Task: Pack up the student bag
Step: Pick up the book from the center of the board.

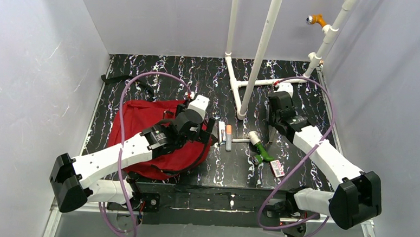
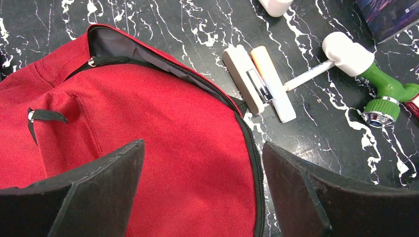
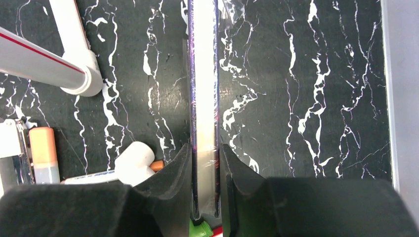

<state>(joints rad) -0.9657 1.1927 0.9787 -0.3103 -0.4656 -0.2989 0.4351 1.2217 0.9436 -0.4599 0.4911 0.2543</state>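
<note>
The left pincer (image 2: pixel 202 145) hangs wide open over the right-hand rim of the student bag (image 2: pixel 163 113), one finger above red cloth and the other above bare worktop (image 2: pixel 316 128), touching neither. The bag lies flat on the left-centre of the worktop under the left arm. Its zip is parted along the top edge, showing grey lining (image 2: pixel 111 47). Just beyond that rim lie a white bar (image 2: pixel 242 79) and an orange-capped stick (image 2: pixel 269 74), side by side, with a green-and-white fitting (image 2: pixel 380 81) further right.

The right pincer (image 3: pixel 204 150) is closed narrow on a thin book (image 3: pixel 202 74) held edge-on, with open worktop on its right as far as the side wall. On its left a white pipe frame (image 3: pixel 74 59) stands near.

Only the top view shows both arms together, a pink-labelled card (image 1: pixel 277 168) near the right arm, and the pale walls closing in three sides. The surface is black with white veining.
</note>
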